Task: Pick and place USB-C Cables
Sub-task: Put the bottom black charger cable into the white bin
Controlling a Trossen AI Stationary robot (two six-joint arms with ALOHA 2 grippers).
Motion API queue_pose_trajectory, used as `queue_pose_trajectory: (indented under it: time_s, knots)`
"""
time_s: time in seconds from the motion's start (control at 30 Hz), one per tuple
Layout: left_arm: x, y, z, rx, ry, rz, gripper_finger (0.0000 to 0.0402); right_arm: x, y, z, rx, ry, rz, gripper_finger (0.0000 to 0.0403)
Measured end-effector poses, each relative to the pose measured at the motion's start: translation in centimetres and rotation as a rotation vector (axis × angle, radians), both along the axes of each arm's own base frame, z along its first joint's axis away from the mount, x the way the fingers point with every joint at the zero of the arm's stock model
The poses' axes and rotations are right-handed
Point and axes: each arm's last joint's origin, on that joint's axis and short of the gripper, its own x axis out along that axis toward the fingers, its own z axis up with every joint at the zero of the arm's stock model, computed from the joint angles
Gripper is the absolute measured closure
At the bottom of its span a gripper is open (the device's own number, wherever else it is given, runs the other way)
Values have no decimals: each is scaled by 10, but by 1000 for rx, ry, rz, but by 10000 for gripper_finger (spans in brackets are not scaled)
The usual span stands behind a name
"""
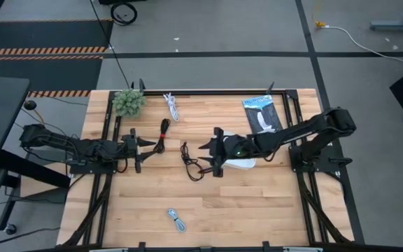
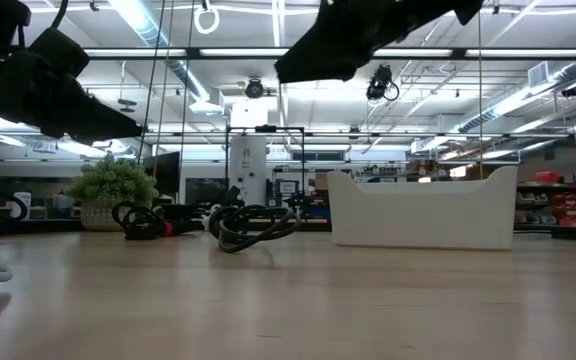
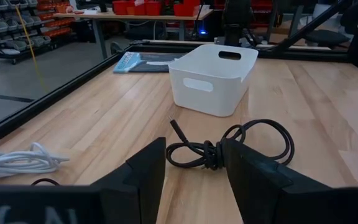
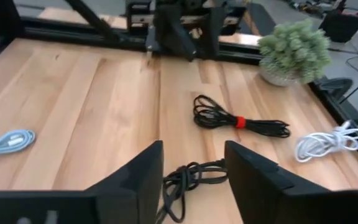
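The plain black cable (image 1: 191, 162) lies loosely coiled mid-table, between my two grippers. My right gripper (image 1: 208, 150) is open and hovers just right of it; the cable shows below its fingers in the right wrist view (image 4: 185, 180). My left gripper (image 1: 142, 145) is open, left of the cable (image 3: 229, 146), beside the black cable with the red band (image 1: 164, 133) (image 4: 238, 121). The white cable (image 1: 171, 105) (image 4: 325, 143) lies near the far edge. The blue-grey cable (image 1: 177, 220) (image 4: 5, 142) lies near the near edge.
The white tray (image 1: 247, 164) (image 3: 213, 74) stands under my right arm, right of the plain black cable. A flat black packet (image 1: 261, 112) lies at the far right, and a small potted plant (image 1: 128, 101) at the far left. Black frame rails run along the table's sides.
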Motion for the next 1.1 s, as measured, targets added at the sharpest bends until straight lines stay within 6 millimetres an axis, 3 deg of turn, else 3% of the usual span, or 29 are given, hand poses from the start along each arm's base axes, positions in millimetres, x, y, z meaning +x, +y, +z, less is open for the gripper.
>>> queue_pose_trajectory:
  time_s: [0.27, 0.53, 0.87, 1.1]
  knots:
    - [0, 0, 0, 0, 2, 0, 230, 28, 19, -15, -57, 84, 26, 183]
    - [0, 0, 0, 0, 1, 0, 230, 43, 42, -40, -157, 204, 34, 166]
    - [0, 0, 0, 1, 2, 0, 230, 46, 47, -82, -241, 377, 81, 163]
    - [0, 0, 0, 0, 1, 0, 230, 38, 57, -88, -391, 459, 193, 164]
